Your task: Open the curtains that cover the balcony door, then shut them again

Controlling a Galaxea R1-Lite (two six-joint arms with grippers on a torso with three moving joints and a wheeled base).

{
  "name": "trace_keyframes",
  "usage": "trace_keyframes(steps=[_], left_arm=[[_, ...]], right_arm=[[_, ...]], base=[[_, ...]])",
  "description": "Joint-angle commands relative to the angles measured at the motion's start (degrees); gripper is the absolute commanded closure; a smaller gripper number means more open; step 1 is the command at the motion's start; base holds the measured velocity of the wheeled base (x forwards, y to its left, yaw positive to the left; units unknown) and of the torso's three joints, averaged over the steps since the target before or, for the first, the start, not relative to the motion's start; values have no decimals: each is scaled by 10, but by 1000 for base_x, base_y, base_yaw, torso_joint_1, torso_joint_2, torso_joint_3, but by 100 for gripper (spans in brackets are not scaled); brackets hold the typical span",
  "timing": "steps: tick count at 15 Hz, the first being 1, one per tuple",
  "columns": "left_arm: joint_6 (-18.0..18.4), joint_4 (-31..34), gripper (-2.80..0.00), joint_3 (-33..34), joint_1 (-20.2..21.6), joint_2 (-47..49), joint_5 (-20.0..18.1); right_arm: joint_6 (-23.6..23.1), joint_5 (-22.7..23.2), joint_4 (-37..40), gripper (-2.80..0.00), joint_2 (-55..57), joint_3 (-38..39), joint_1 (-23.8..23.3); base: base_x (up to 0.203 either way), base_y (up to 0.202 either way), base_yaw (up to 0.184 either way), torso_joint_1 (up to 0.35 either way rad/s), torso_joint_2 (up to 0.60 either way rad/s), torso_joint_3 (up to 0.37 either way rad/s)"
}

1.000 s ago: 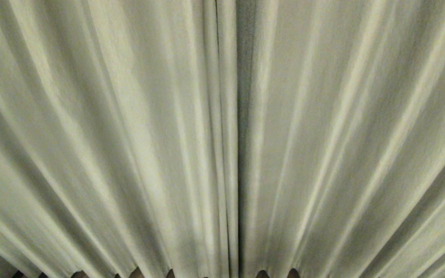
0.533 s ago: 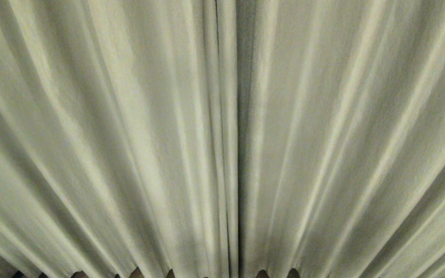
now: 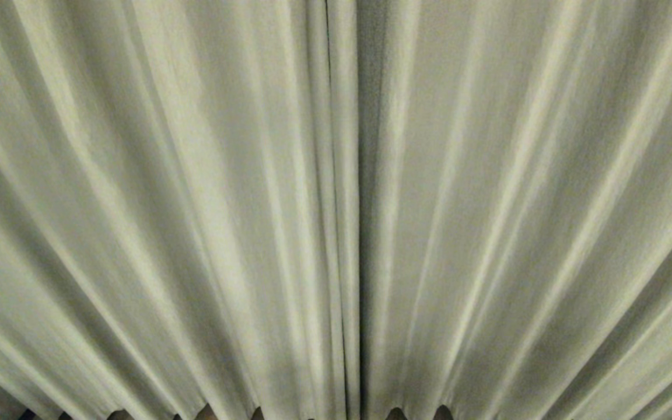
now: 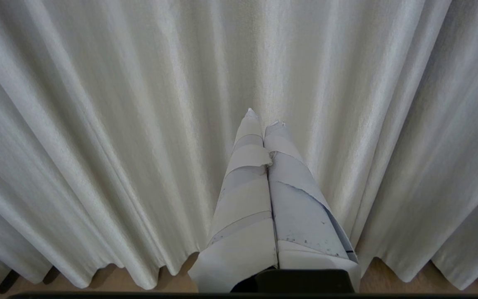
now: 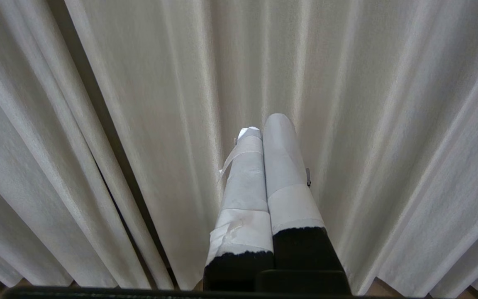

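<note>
The curtains (image 3: pixel 196 210) fill the head view as pale cream pleated panels, drawn together, with a dark seam (image 3: pixel 359 233) running down the middle where the two panels meet. Neither arm shows in the head view. In the left wrist view my left gripper (image 4: pixel 264 120) points at the curtains (image 4: pixel 98 124), its tape-wrapped fingers pressed together with nothing between them. In the right wrist view my right gripper (image 5: pixel 266 124) is likewise shut and empty in front of the curtains (image 5: pixel 367 124), with the dark seam (image 5: pixel 110 158) off to one side. The balcony door is hidden behind the fabric.
A strip of brown floor (image 4: pixel 110 278) shows under the curtain hem in the left wrist view, and small bits of floor (image 3: pixel 207 413) peek below the hem in the head view.
</note>
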Motion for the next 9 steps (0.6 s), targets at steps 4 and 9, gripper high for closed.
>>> trace_keyframes(steps=[4, 9], left_arm=[[-1, 0, 0, 0, 0, 0, 0], [-1, 0, 0, 0, 0, 0, 0]], right_arm=[[0, 0, 0, 0, 1, 0, 0], [0, 0, 0, 0, 1, 0, 0]], base=[[0, 0, 0, 0, 0, 0], [0, 0, 0, 0, 0, 0]])
